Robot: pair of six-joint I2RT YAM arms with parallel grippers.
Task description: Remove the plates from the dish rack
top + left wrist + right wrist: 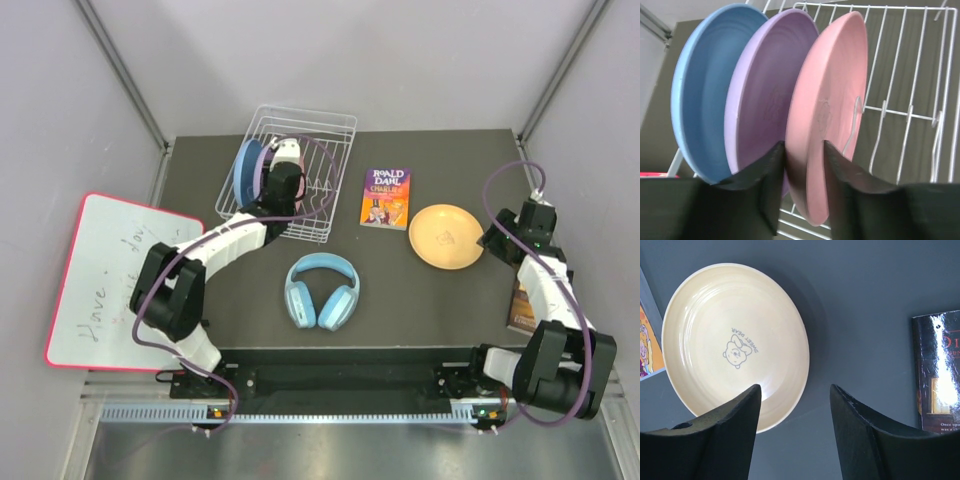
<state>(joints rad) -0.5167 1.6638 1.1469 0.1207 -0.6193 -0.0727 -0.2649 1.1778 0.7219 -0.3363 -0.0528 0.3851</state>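
Note:
The white wire dish rack (pixel 333 126) stands at the back left of the table. Three plates stand upright in it: light blue (pixel 705 90), lilac purple (pixel 765 85) and pink (pixel 830 95). My left gripper (pixel 804 146) reaches into the rack (pixel 900 110), and its fingers are closing on the rim of the pink plate, which still stands in the rack. In the top view the left gripper (pixel 286 162) hides most of the pink plate beside the lilac plate (pixel 243 172). The orange-yellow plate (pixel 446 236) lies flat on the table. My right gripper (pixel 795 387) is open and empty, just above that plate's edge (pixel 735 340).
A Roald Dahl book (pixel 386 197) lies between the rack and the orange-yellow plate. Light-blue headphones (pixel 322 291) lie front centre. A red-edged whiteboard (pixel 110 280) leans at the left. A dark book (pixel 940 375) lies at the right edge, by the right arm.

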